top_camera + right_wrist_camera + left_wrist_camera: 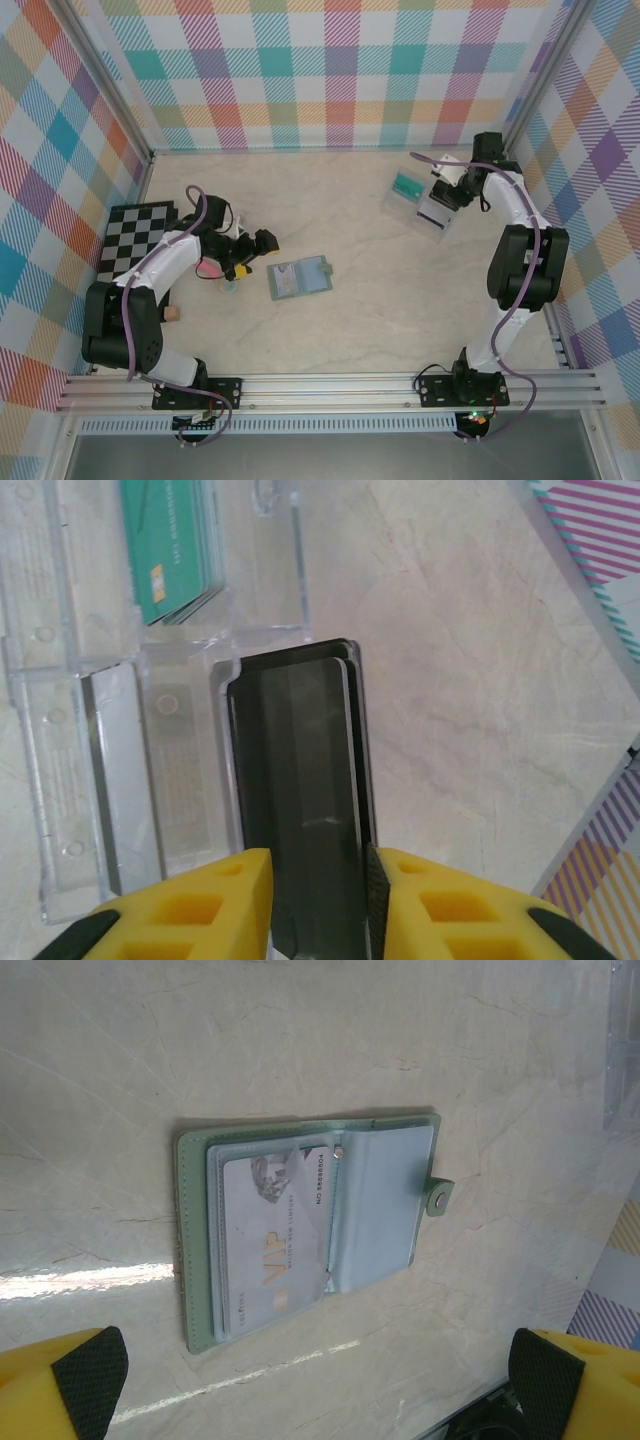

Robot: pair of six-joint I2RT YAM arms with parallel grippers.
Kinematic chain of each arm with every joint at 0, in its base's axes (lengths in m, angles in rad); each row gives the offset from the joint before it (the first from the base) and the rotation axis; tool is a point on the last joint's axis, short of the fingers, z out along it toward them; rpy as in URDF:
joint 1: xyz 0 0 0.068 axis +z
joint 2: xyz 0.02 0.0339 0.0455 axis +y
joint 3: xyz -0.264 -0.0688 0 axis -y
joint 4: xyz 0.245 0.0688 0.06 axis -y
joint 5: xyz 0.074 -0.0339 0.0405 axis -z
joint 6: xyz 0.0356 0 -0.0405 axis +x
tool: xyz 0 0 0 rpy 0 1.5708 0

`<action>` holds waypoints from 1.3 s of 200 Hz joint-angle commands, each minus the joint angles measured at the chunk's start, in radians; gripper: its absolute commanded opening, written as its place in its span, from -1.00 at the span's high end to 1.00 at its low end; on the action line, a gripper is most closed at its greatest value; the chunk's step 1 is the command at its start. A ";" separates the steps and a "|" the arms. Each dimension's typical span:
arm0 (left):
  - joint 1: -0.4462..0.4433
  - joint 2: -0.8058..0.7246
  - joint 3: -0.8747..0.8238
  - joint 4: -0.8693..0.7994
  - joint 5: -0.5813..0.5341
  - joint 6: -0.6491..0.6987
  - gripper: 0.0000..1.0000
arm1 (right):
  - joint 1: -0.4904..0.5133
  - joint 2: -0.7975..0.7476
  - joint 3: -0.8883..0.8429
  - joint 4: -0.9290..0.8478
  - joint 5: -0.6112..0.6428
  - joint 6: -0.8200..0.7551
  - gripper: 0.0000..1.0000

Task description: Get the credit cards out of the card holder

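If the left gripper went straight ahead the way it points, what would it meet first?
Probably the open card holder, lying flat dead ahead with a pale card in it; depth is unclear, so the tabletop just before it might come first.

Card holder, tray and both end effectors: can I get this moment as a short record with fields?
card holder: open flat on the table, tab strap out to one side
card in holder: one pale card lettered VIP in a pocket
left end effector: open, over the table near the holder, holding nothing
right end effector: fingers either side of a dark card at the clear tray; gripping or releasing cannot be told
clear tray: green card in another compartment
task: not finished
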 commanded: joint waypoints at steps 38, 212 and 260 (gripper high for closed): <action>0.017 0.000 -0.008 0.010 0.024 0.010 -1.00 | -0.010 -0.045 0.023 0.037 -0.032 0.071 0.32; 0.017 -0.022 -0.036 0.039 0.038 -0.018 -1.00 | -0.025 -0.001 0.248 -0.194 0.095 1.002 0.06; 0.017 -0.020 -0.037 0.036 0.035 -0.021 -1.00 | -0.021 0.043 0.209 -0.199 0.147 1.012 0.02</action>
